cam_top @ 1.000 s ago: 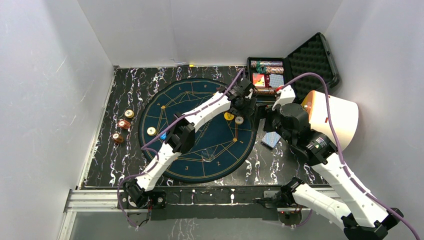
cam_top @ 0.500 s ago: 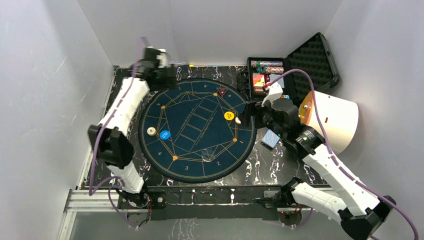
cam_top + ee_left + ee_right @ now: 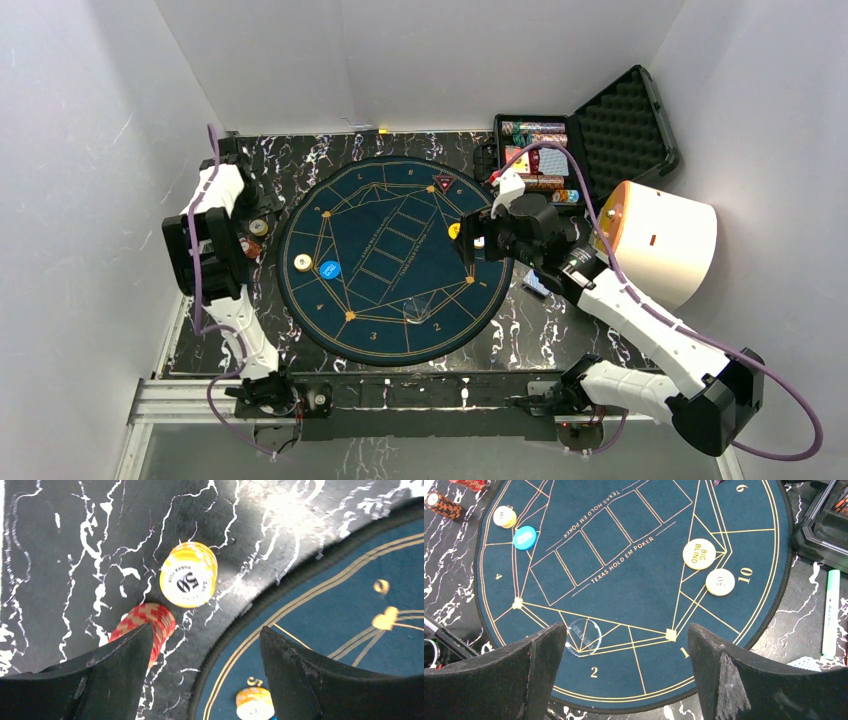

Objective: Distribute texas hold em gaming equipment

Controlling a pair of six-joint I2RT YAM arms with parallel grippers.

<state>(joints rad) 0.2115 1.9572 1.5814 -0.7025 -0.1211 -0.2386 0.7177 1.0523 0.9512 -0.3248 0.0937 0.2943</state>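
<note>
A round dark blue Texas Hold'em mat (image 3: 395,255) lies mid-table. My left gripper (image 3: 252,212) is open and empty at the mat's left edge. In its wrist view (image 3: 205,645) it hangs above a yellow "50" chip stack (image 3: 189,574) and a red stack (image 3: 145,625). A cream chip (image 3: 254,703) lies on the mat. My right gripper (image 3: 468,245) is open and empty over the mat's right side (image 3: 626,645). Its wrist view shows the yellow "Big Blind" button (image 3: 699,554), a cream chip (image 3: 720,582), the blue button (image 3: 524,537), and a clear dealer disc (image 3: 583,635).
An open black case (image 3: 535,155) with chip rows and cards stands at the back right. A big white cylinder (image 3: 660,240) lies right of it. A green pen (image 3: 831,610) and a blue-backed card deck (image 3: 535,285) lie off the mat's right edge. White walls enclose the table.
My left arm has swung from reaching across the mat, past the back left corner, down to the chip stacks at the left. My right gripper has moved left over the mat's right side.
</note>
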